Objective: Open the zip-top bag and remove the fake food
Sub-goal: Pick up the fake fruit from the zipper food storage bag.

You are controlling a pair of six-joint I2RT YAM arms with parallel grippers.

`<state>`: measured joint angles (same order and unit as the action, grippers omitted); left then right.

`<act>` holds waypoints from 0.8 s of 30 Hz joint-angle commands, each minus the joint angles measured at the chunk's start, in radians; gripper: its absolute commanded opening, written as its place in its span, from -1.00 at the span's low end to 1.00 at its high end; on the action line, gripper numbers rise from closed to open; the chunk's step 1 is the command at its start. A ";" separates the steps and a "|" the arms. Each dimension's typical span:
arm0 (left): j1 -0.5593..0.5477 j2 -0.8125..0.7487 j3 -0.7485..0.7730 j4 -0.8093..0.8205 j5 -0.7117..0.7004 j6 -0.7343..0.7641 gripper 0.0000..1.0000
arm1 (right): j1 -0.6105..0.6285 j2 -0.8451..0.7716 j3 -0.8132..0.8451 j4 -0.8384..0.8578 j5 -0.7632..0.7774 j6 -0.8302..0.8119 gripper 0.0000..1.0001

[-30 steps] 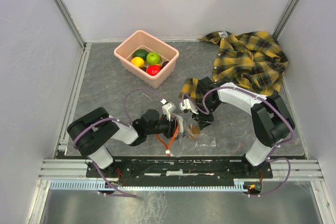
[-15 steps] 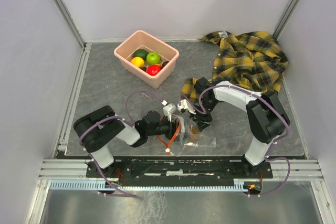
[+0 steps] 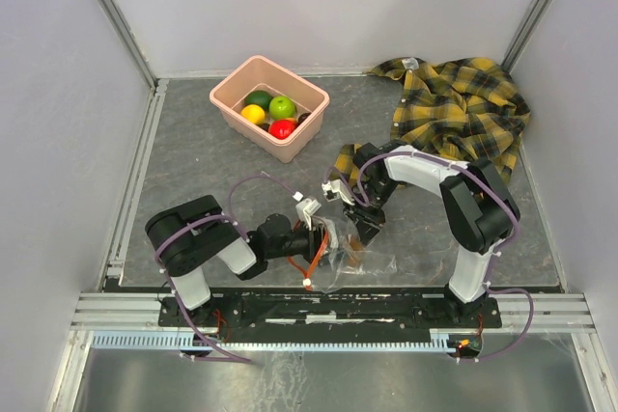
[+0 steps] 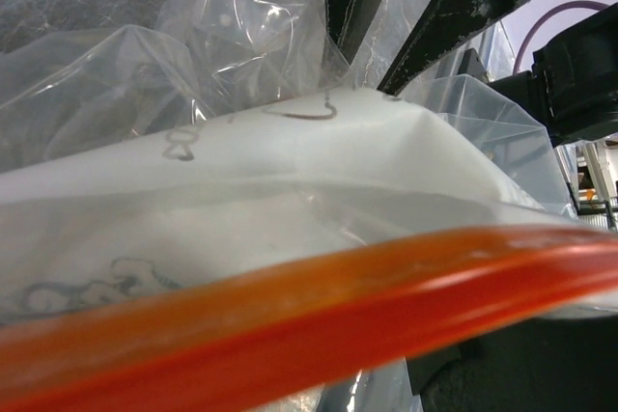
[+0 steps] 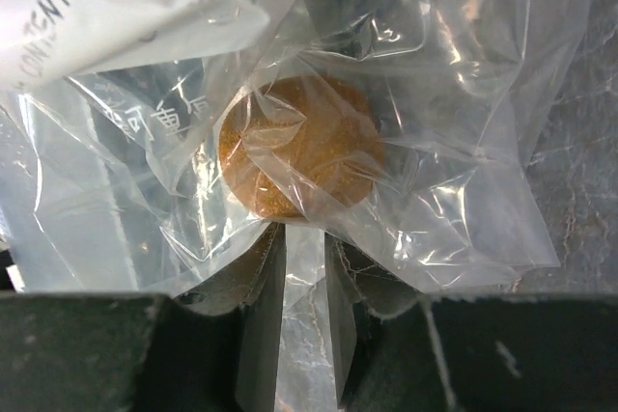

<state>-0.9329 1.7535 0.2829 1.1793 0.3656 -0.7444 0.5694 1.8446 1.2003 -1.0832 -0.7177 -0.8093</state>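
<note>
Overhead view plus 2 wrist close-ups of zip-top bag

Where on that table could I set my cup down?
Bare table left of the tub, and the stretch between tub and shirt. Crowded at the near middle, where left hand and right hand meet at the bag.

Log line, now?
left gripper at zip strip | right gripper: bag film between fingers | brown fruit in bag | other fruit in tub

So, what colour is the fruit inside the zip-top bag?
The fruit is brown; the right wrist view shows it best.
</note>
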 commanded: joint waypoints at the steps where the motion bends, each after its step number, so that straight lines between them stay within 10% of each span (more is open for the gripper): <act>1: -0.033 -0.011 0.005 0.028 -0.065 -0.023 0.44 | 0.003 -0.032 0.004 -0.008 -0.008 0.094 -0.39; 24: -0.054 0.039 -0.030 0.211 -0.092 -0.063 0.43 | -0.017 -0.098 0.006 0.102 -0.081 0.245 -0.26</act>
<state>-0.9787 1.8141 0.2764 1.2972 0.3119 -0.7963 0.5930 1.8446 1.1969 -1.0546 -0.7364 -0.5636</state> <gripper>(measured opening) 0.717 0.349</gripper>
